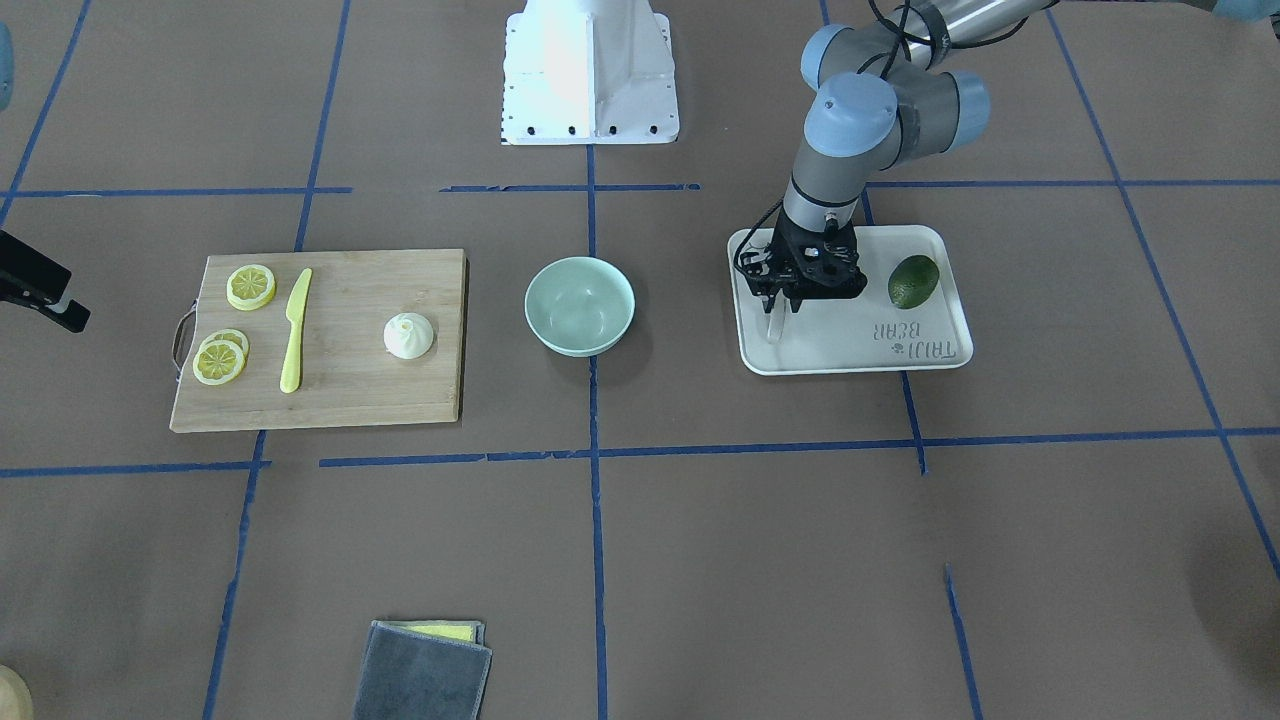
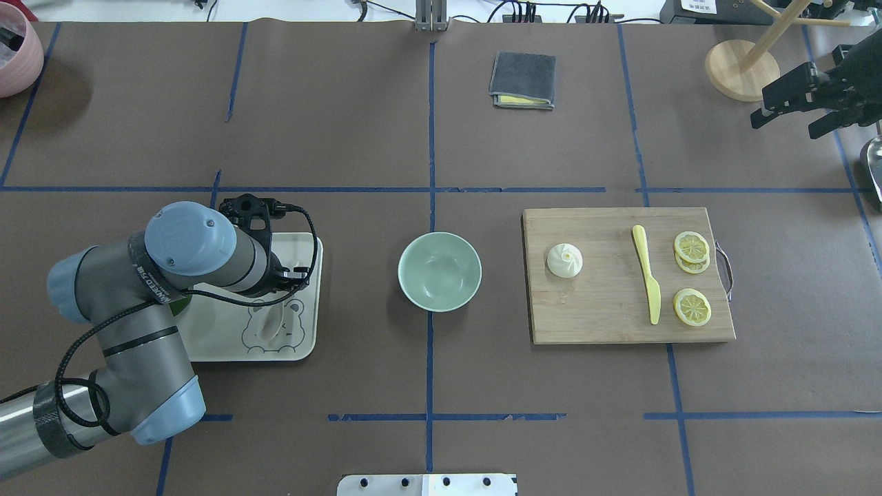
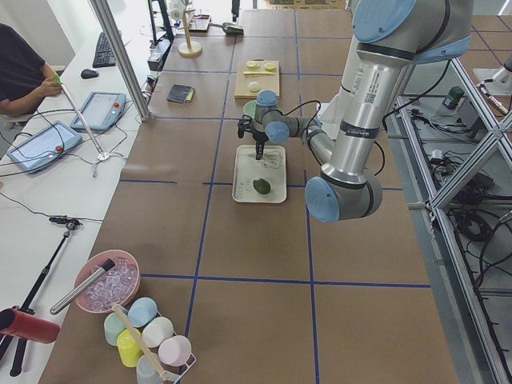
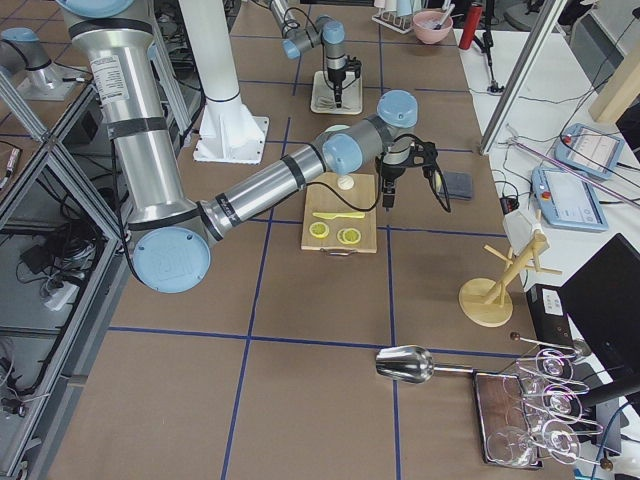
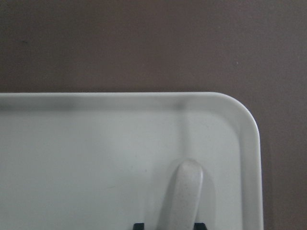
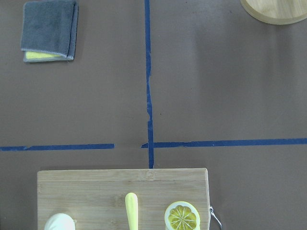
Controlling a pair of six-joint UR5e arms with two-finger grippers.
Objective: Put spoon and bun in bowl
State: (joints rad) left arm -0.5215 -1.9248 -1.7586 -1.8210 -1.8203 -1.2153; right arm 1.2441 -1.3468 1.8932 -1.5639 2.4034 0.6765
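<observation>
Spoon [image 5: 184, 191] shows at the bottom of the left wrist view, its handle clamped by the left end effector [image 1: 782, 305] over the white tray [image 1: 850, 345]. Across the table [image 1: 700, 550], the bun [image 1: 409, 335] sits on the cutting board [image 1: 400, 290] (pleats up), the bowl [image 1: 580, 305] stands between tray and board, and the right end effector [image 2: 785, 124] hangs with its fingers apart.

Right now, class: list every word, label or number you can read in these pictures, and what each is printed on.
"BEAR": on the white tray, upside down in the front view; the word below it is unclear.
Strip on the left arm: lettering too blurred to read.
No other text readable.
</observation>
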